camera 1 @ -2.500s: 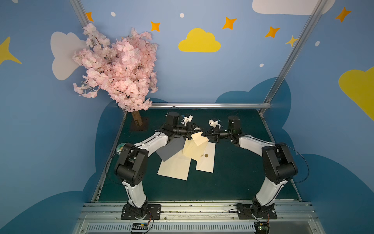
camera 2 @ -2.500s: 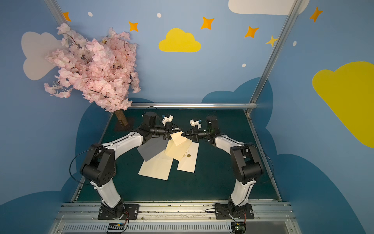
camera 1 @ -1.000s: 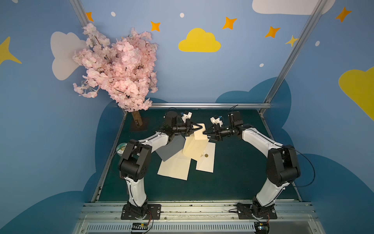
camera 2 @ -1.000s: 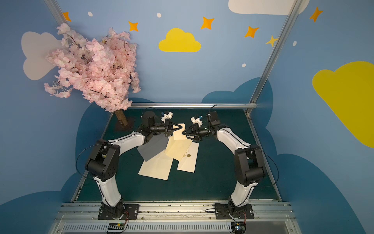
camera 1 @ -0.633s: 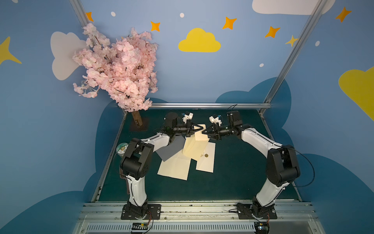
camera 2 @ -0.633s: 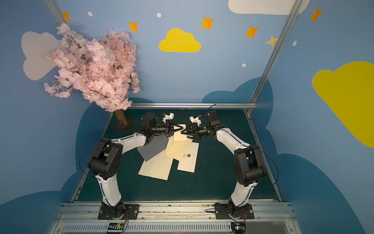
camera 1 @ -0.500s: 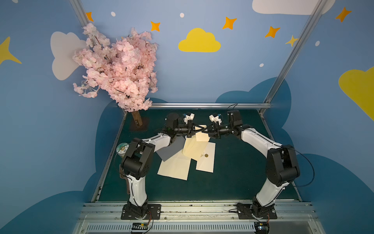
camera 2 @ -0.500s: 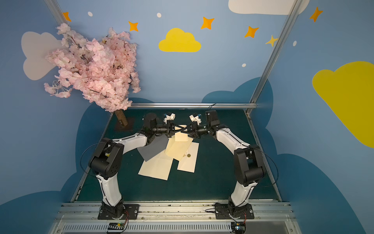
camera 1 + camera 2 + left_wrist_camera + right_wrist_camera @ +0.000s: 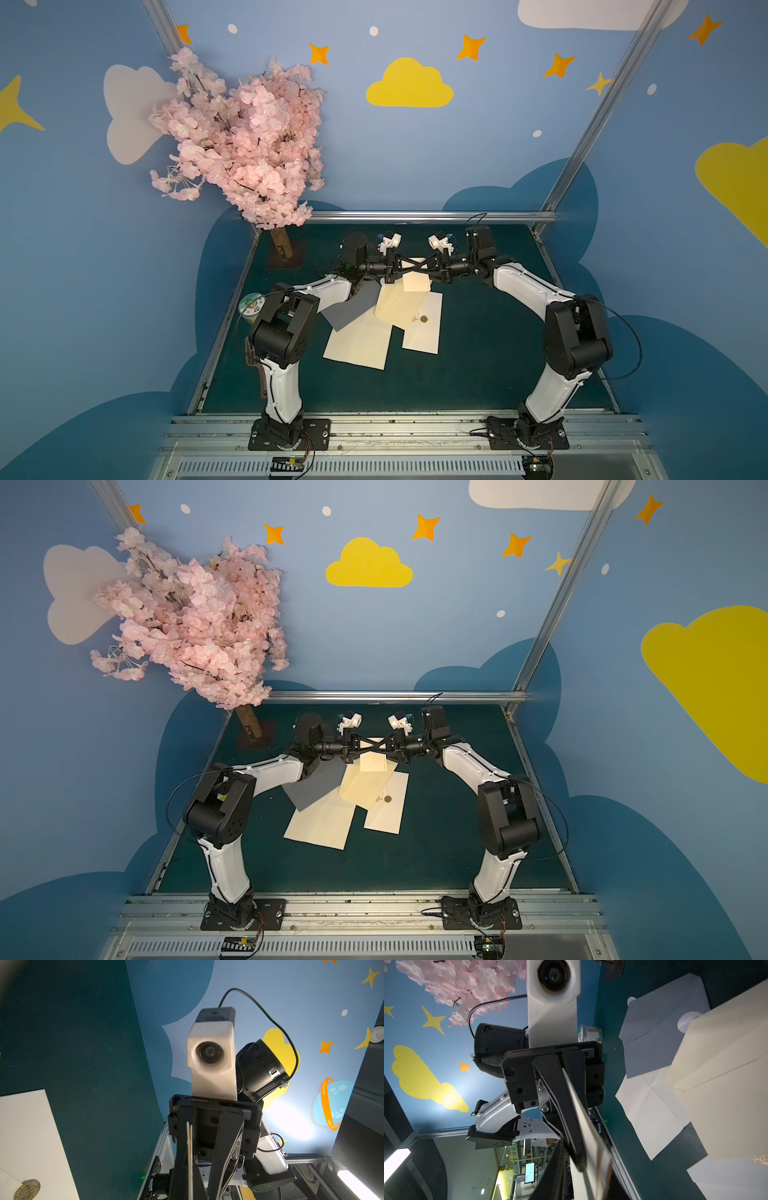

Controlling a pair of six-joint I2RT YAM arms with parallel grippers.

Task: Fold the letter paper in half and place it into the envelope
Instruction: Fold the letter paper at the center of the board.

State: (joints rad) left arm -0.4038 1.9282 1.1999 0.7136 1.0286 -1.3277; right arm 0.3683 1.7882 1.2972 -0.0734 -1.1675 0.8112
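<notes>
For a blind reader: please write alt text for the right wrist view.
The left gripper, close up, pinches the folded letter paper edge-on. Behind, a grey envelope, a cream envelope and a creased white sheet overlap on the table.

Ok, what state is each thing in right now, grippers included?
folded paper: folded, held off the mat.
left gripper: shut on the folded paper.
right gripper: jaws apart around the same paper.
cream envelope: flat on the mat, flap open.
gray envelope: flat, flap open.
white sheet: unfolded, creased, flat.
</notes>
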